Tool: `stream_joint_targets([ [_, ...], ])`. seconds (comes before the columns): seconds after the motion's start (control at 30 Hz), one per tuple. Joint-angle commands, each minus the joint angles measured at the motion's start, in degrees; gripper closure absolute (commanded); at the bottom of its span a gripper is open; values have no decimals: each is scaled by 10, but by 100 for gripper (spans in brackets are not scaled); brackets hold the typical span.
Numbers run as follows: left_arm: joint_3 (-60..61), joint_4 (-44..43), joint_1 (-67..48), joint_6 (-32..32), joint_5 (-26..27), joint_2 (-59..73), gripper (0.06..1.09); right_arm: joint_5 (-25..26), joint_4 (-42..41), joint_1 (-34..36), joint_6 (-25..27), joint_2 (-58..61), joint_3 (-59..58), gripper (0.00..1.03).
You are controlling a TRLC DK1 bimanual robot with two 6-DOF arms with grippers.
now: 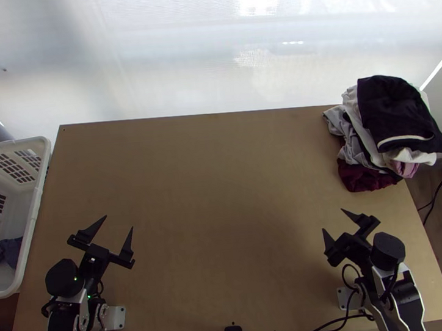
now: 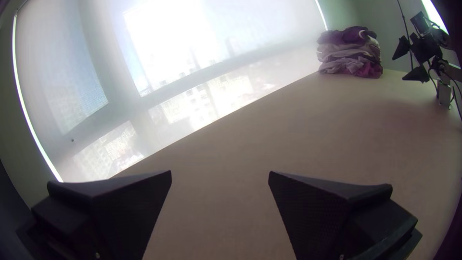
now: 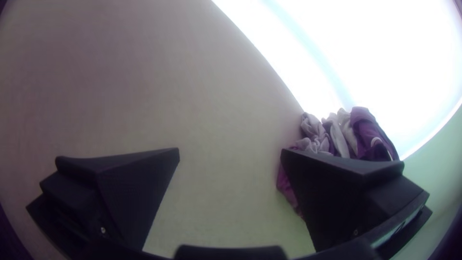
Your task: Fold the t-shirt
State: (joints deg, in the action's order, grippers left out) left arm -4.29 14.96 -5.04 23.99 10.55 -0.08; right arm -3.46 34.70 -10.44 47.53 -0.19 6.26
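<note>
- The left hand (image 1: 119,222) is spread wide with nothing between its fingers; the right hand (image 1: 332,220) is just as wide apart and likewise holds nothing.
- Which piece is the t-shirt cannot be told for certain. A bunched blue cloth (image 1: 7,253) lies in the white basket (image 1: 41,179), off to the left of the left hand; a pile of clothes (image 1: 373,147) lies ahead of the right hand and to its right.
- The coming move seems to turn on that sideways reach: if the blue cloth is the shirt, the left hand is plainly the nearer one and would have to turn outward over the basket's rim. Its long axis cannot be read while it lies bunched.
- A dark garment (image 1: 397,112) tops the pile, longer fore and aft than across, with a pale curved band toward its near end. Should that be the shirt instead, the right hand is nearer.
- The pile sits at the far right corner of the table (image 1: 222,184), so a careless tug there could tip it over the side.
- Between and ahead of the hands lies broad room for spreading and squaring a shirt — folding itself looks unstarted, with fetching and laying out likely first.
</note>
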Motion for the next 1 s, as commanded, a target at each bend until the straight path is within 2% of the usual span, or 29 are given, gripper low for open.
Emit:
stream_joint_targets([
  [0.0, -1, 0, -1, 0, 0, 1, 10, 1, -20, 7, -16, 0, 1, 5],
  [0.4, 0, 0, -1, 0, 0, 1, 10, 3, -47, 13, -42, 0, -1, 5],
  [0.57, -1, 0, -9, 0, 0, 0, 10, 3, -84, 47, -49, 0, -5, 5],
  [0.83, -1, -2, -67, 0, 1, 0, 10, 3, -108, 61, -64, 0, -6, 5],
  [0.97, -1, -1, -86, 1, 1, 0, 10, 7, -108, 125, -64, -1, -6, 5],
])
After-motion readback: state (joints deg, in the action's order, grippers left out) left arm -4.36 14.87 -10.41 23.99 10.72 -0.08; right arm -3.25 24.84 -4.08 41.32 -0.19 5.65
